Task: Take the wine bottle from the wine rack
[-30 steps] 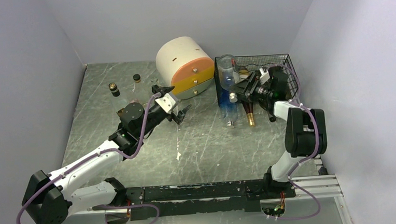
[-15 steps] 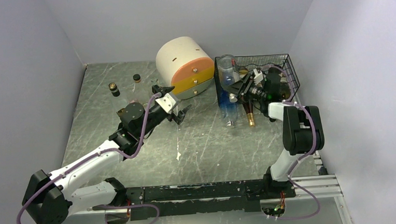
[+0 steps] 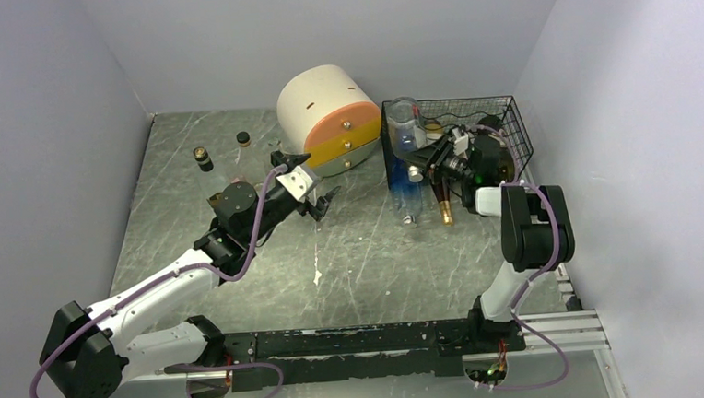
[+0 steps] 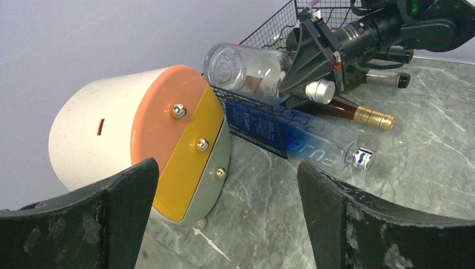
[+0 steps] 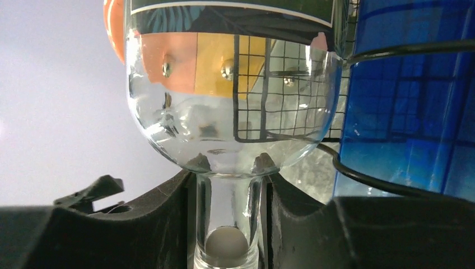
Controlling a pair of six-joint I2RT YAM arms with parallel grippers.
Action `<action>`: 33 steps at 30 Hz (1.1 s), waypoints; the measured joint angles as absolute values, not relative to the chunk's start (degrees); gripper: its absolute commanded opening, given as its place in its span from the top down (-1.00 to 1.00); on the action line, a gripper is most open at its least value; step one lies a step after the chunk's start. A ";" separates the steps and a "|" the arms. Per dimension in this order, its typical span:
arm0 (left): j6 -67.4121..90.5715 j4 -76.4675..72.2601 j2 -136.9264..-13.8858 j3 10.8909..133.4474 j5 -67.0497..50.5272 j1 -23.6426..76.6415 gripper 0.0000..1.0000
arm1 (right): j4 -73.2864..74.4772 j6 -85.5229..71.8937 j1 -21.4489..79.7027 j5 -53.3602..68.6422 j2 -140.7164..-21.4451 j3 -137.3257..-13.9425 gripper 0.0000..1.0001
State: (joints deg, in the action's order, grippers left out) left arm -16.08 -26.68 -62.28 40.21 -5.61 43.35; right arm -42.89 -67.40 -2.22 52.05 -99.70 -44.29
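One clear wine bottle [image 4: 246, 67] was the one in play. It lay on its side at the left edge of the wine rack [image 3: 510, 120], upper right of the top view, with its white-capped neck poking out toward the bottom of the frame. The right gripper [image 5: 227, 185] had its fingers pinching that neck just below the shoulder, so I'd say the grab looked done and the pull-out hadn't happened yet. Next move probably needed a straight draw along the bottle's length, lifting a touch so it wouldn't snag the wire or drag the blue bottle [image 4: 302, 140] right underneath. The left gripper [image 4: 224, 185] hung mid-frame with its fingers spread and nothing between them, facing the round drawer unit [image 3: 328, 99].
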 measured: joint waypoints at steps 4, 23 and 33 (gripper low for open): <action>-16.08 -26.70 -62.28 40.21 -5.61 43.35 -0.94 | -48.05 -74.22 -2.59 52.34 -99.70 -42.52 1.00; -16.10 -26.70 -61.54 40.21 -5.61 43.35 -0.94 | -48.12 -79.22 -5.61 52.53 -85.97 -40.36 1.00; -16.08 -26.70 -61.36 40.21 -5.61 43.35 -0.94 | -38.26 -77.76 -5.63 54.04 -76.88 -38.57 1.00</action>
